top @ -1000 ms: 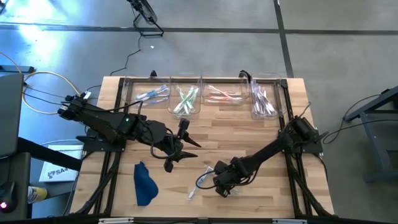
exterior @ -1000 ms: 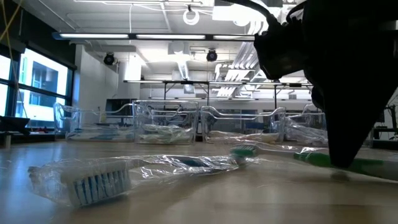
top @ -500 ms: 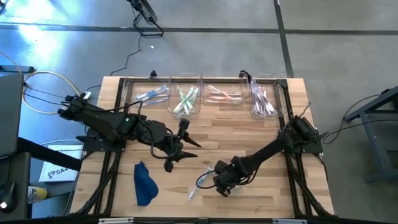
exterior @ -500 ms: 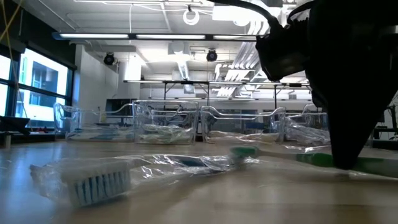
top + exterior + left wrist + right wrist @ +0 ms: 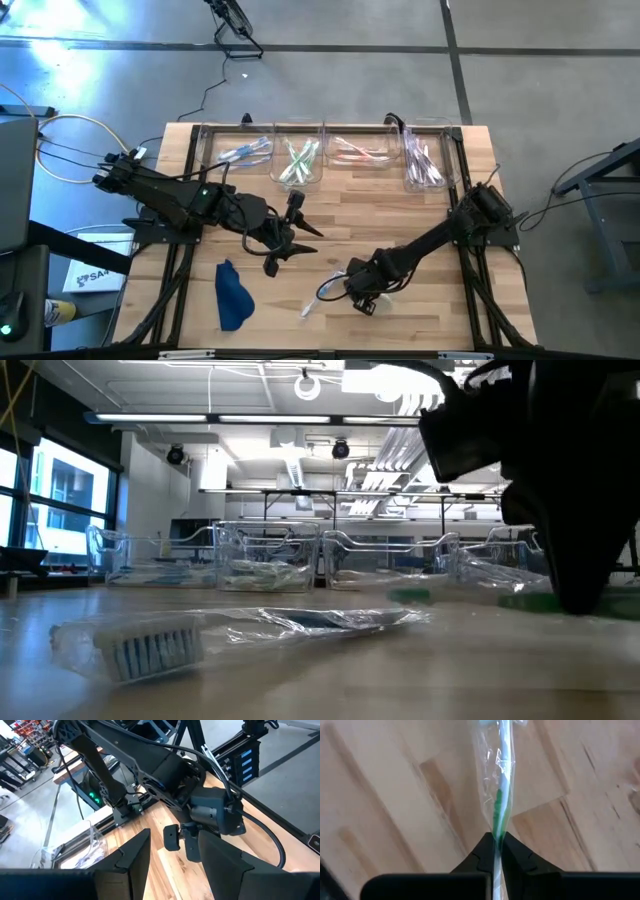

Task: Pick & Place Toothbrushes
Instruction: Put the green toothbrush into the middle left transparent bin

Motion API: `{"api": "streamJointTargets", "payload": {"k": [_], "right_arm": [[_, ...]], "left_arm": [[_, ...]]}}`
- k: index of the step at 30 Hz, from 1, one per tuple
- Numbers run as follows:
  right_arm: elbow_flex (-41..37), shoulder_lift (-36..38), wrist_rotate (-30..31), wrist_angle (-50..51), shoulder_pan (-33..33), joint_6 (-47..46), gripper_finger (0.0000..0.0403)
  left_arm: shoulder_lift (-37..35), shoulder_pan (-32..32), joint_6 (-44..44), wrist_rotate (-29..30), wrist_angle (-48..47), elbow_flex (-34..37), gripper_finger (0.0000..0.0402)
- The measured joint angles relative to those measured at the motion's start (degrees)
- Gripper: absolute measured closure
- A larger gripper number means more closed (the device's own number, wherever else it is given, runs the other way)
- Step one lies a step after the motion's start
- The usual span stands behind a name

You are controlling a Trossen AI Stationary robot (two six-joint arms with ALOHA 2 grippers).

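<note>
A green-and-white toothbrush (image 5: 500,795) in a clear wrapper lies on the wooden table near its front middle, and my right gripper (image 5: 496,851) is shut on it. In the low view that gripper (image 5: 580,575) is a dark mass at the right. A second wrapped toothbrush (image 5: 230,632), with blue bristles, lies flat on its side just left of it (image 5: 310,308). My left gripper (image 5: 305,240) hangs open above the table's middle left, holding nothing. My right gripper pinches the green part of the toothbrush's handle (image 5: 497,829), wrapper and all, between its two fingertips. The fingers come steeply from above and close across the handle. The rest of the brush runs out ahead of the fingers, low along the wood; whether it is lifted clear, I cannot tell.
Several clear bins (image 5: 298,160) holding wrapped toothbrushes line the table's far edge. A dark blue cloth (image 5: 232,295) lies at the near left. The right arm (image 5: 200,810) reaches across the table's right half.
My right gripper has rolled a little and edged toward the table's right edge, and the green toothbrush has slid that way with it. The wrapped blue-bristled toothbrush has shifted slightly the same way.
</note>
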State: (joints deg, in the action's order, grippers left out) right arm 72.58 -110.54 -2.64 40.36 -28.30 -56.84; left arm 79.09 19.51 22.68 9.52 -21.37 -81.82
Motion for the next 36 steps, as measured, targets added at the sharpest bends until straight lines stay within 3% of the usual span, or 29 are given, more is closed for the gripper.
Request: {"api": "streamJointTargets", "payload": {"k": [11, 21, 36], "right_arm": [[0.00, 8.11, 2.79, 3.15, 4.83, 6.39, 0.0397], [-0.02, 21.24, 4.21, 2.87, 10.37, 13.14, 0.0397], [-0.02, 40.27, 15.14, 1.43, 14.32, 17.32, 0.0397]], "left_arm": [[0.00, 0.00, 0.00, 0.00, -0.14, 0.00, 0.0240], [0.00, 0.00, 0.00, -0.01, -0.05, 0.00, 0.0240], [0.00, -0.07, 0.00, 0.11, 0.48, -0.02, 0.0240]]}}
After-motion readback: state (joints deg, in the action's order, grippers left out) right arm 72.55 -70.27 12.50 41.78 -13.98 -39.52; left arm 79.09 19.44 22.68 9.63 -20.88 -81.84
